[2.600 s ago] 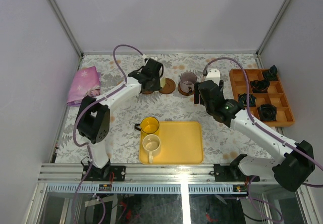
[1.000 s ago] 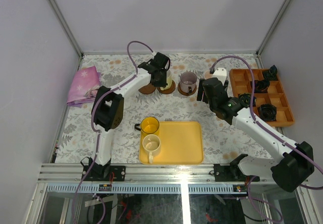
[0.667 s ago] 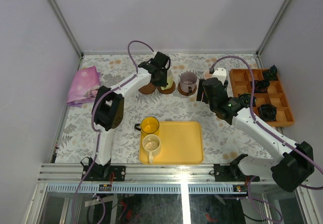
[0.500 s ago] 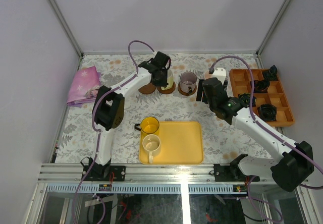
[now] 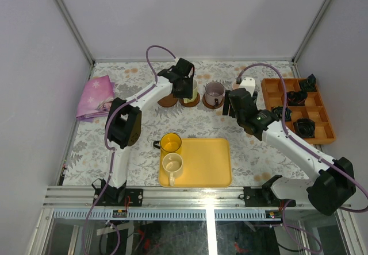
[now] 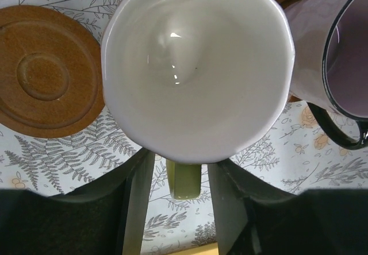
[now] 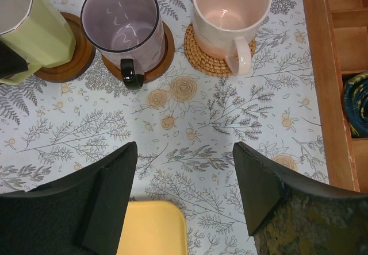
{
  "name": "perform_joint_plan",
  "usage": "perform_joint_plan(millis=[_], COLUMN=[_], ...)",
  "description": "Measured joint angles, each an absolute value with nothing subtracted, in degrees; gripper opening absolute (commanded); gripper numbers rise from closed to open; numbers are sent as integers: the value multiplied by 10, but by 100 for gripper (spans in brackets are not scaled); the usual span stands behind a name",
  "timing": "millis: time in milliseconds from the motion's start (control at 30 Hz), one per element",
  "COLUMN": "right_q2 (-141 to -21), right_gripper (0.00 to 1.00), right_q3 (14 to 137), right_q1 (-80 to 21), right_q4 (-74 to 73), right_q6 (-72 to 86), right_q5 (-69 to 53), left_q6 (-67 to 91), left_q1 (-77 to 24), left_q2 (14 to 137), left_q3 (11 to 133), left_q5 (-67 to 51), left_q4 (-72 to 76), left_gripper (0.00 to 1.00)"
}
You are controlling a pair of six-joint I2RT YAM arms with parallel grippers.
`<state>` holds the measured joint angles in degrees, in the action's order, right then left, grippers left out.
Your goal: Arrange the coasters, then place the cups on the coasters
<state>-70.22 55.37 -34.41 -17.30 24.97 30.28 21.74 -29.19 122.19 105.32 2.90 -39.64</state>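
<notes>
Nearest my bases lies the yellow tray (image 5: 207,163), with a cream cup (image 5: 172,164) on its left side. A yellow cup (image 5: 171,143) is at its far left corner; I cannot tell whether that one stands on the tray or just off it.

Beyond the tray my right gripper (image 7: 184,192) hangs over the flowered tablecloth (image 7: 190,128), its fingers (image 7: 109,197) spread wide with nothing between them.

Farther on runs the row, left to right:
- an empty dark brown coaster (image 6: 43,71)
- the pale green cup (image 6: 195,65), upright on a second dark coaster (image 7: 75,65)
- the purple cup (image 7: 119,25) on a third dark coaster (image 7: 168,47)
- the pink cup (image 7: 230,11) on a woven tan coaster (image 7: 201,57)

My left gripper (image 6: 179,169) is at the pale green cup, one finger on each side of its handle (image 6: 184,183). The fingers are parted, with a gap showing on both sides, so nothing is pinched.

Right of the row stands the orange tray (image 7: 319,65), and at the far left lies a pink cloth (image 5: 96,97).
</notes>
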Motion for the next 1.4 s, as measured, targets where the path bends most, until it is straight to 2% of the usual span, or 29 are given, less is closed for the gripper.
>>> perform_joint_plan(millis=[333, 1400], right_q2=[-704, -705], right_gripper=[75, 75], right_q3=[554, 551], right_q1=[-344, -344], right_q4=[-173, -172], right_q6=[246, 245], right_q5=[303, 281], left_q6=[218, 244], left_q1=[-292, -309], left_q2=[1222, 1183], left_q3=[1053, 1004], left_q5=[28, -27], left_q4=[-395, -368], left_gripper=[53, 53])
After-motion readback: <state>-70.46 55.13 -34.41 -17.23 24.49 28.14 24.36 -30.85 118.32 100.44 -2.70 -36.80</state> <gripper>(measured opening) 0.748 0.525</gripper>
